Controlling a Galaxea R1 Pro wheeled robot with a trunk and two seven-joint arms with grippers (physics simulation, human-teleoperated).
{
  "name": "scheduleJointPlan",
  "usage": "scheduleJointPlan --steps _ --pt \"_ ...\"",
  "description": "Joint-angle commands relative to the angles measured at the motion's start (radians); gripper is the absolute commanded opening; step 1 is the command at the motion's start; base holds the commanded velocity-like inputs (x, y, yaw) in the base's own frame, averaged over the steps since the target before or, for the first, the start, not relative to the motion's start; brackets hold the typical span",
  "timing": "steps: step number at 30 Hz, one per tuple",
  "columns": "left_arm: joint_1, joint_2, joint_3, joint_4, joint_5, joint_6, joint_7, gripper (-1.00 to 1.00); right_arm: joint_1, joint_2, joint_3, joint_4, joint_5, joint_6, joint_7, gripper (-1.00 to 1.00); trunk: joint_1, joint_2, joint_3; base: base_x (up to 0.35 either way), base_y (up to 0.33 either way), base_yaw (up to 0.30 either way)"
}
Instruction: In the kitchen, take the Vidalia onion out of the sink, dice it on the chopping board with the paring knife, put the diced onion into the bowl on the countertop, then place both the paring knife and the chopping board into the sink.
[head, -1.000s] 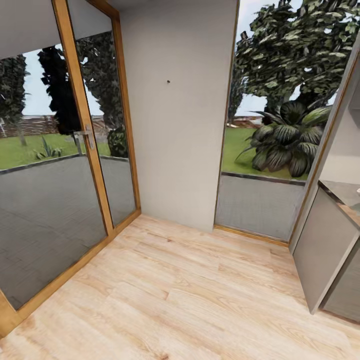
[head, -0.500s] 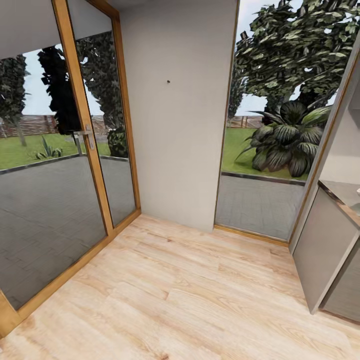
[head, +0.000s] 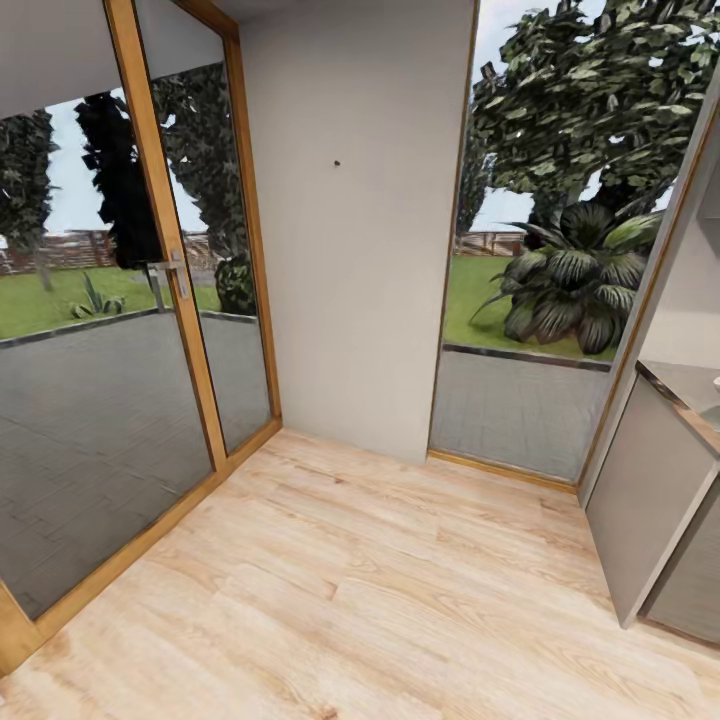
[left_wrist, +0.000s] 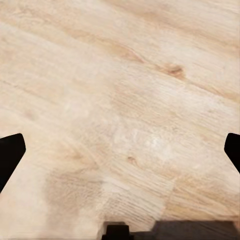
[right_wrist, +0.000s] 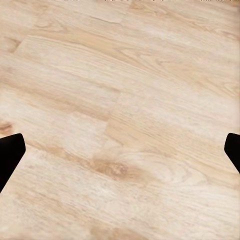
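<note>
Head view: the desk (head: 688, 392) edges in at far right over grey cabinets (head: 650, 500), so the kitchen work lies rightward (a judgement).

Left wrist view: the left hand (left_wrist: 120, 155) spread wide above wooden floor (left_wrist: 125, 100).

Right wrist view: the right hand (right_wrist: 120, 155) likewise wide.

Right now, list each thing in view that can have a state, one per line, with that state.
Left gripper: open, holding nothing, over the wood floor.
Right gripper: open, holding nothing, over the wood floor.
Glass door: shut, handle level.
Grey cabinet: shut.
Countertop: only a corner visible at the head view's right edge.
</note>
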Motion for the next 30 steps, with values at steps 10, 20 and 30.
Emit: scheduleJointPlan --steps 10,20,30 --pt "0.0 0.001 0.001 0.004 0.002 -0.002 0.0 1.0 0.0 -0.001 0.0 0.001 -0.001 -0.003 -0.003 1.0 0.0 0.0 -0.001 0.0 0.0 0.0" --pt "0.0 -0.004 -0.002 0.033 0.002 -0.056 0.003 1.0 0.0 -0.002 0.003 0.004 0.0 -0.04 -0.003 1.0 0.0 0.0 -0.001 0.0 0.0 0.0" --pt "0.0 -0.008 -0.001 0.064 0.003 -0.069 0.004 1.0 0.0 -0.001 0.003 0.006 0.0 -0.049 -0.006 1.0 0.0 0.0 -0.001 0.0 0.0 0.0"
